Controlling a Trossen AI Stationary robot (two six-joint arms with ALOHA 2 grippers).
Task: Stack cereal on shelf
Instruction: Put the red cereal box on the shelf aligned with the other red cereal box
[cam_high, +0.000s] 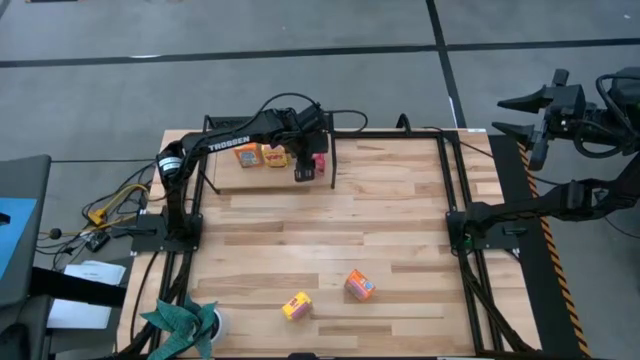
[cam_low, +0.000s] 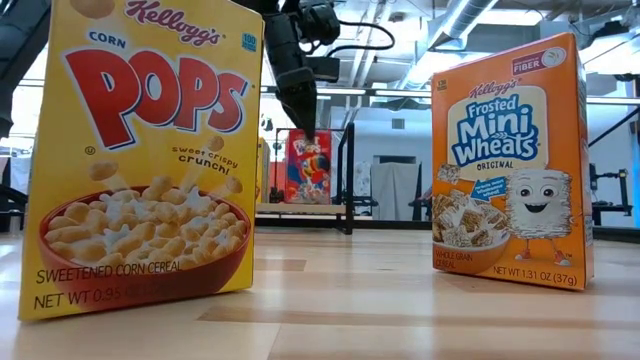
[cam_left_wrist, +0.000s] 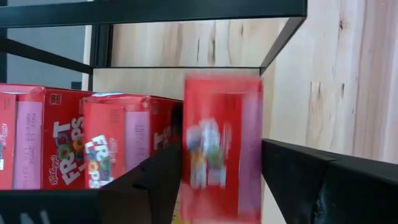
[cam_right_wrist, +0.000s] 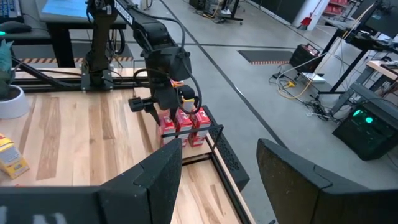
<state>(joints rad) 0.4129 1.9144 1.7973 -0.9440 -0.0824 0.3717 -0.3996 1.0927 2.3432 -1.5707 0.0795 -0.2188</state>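
The shelf (cam_high: 225, 172), a low black frame with a wooden board, stands at the table's far left. On it are orange and yellow cereal boxes (cam_high: 260, 155) and several red ones (cam_left_wrist: 68, 143). My left gripper (cam_high: 308, 168) reaches down into the shelf's right end, shut on another red cereal box (cam_left_wrist: 221, 155). A yellow cereal box (cam_high: 296, 306) and an orange one (cam_high: 359, 285) stand on the table near the front edge. My right gripper (cam_high: 508, 115) waits open, raised beyond the table's right edge, with nothing between its fingers. My left gripper pinches the red cereal box between its two fingers, one on each broad face (cam_left_wrist: 189, 162), with the top end facing the wrist camera. The fingers come slanting down from above and meet the box near its top (cam_low: 310, 138). The box stands upright, its base level with the shelf board (cam_low: 300, 208).
The shelf's black top bar (cam_left_wrist: 186, 9) and corner post (cam_low: 350, 175) stand close around the held box. A teal thing in a white pot (cam_high: 185, 320) sits at the near left corner. Bare tabletop (cam_high: 330, 230) lies between the shelf and the two front boxes.
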